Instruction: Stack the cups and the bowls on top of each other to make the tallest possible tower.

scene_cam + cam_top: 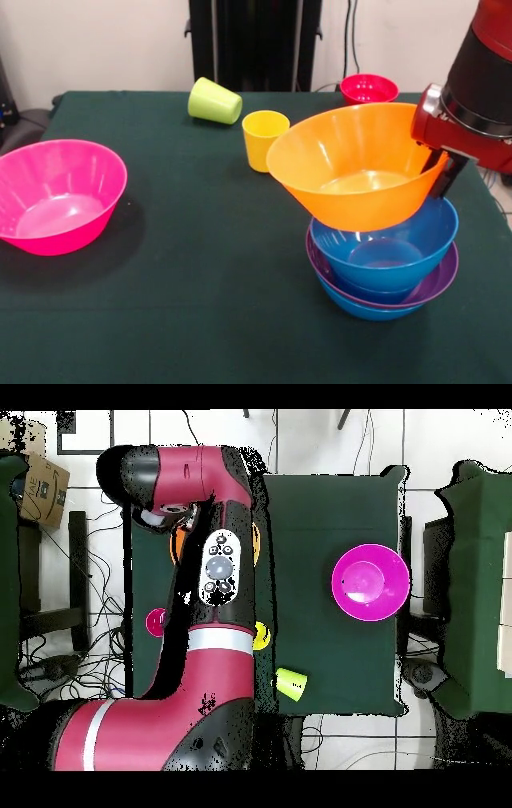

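Stacked blue bowls (pixel 384 260) and purple bowl (pixel 436 282) sat directly beneath the tilted orange bowl (pixel 352 164), gripper (pixel 448 172) clamped on its rim at the table's (pixel 200 280) right edge.

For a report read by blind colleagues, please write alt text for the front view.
A red and black robot arm holds a tilted orange bowl by its rim over a stack of blue and purple bowls on a dark green table. A pink bowl sits alone at the left; behind stand a yellow cup, a tipped green cup and a small red bowl.
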Robot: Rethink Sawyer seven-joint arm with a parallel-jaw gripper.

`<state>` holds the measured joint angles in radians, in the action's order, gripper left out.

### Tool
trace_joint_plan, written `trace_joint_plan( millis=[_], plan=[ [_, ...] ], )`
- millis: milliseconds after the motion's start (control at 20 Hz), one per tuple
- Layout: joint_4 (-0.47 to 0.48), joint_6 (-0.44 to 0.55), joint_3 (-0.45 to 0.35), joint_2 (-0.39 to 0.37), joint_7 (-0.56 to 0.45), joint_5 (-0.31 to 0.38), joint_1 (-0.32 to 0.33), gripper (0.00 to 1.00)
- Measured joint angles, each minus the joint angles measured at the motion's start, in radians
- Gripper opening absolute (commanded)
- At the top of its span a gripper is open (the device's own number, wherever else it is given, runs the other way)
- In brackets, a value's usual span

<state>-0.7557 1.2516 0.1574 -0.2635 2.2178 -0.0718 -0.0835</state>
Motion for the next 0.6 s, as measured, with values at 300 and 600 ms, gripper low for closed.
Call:
trace_joint_plan(
  millis=[300, 600],
  plan=[
    [0.037, 0.0, 0.026, 0.018, 0.032, -0.019, -0.015, 0.0],
    [0.08, 0.0, 0.04, 0.047, 0.042, -0.024, -0.016, 0.0]
  ],
)
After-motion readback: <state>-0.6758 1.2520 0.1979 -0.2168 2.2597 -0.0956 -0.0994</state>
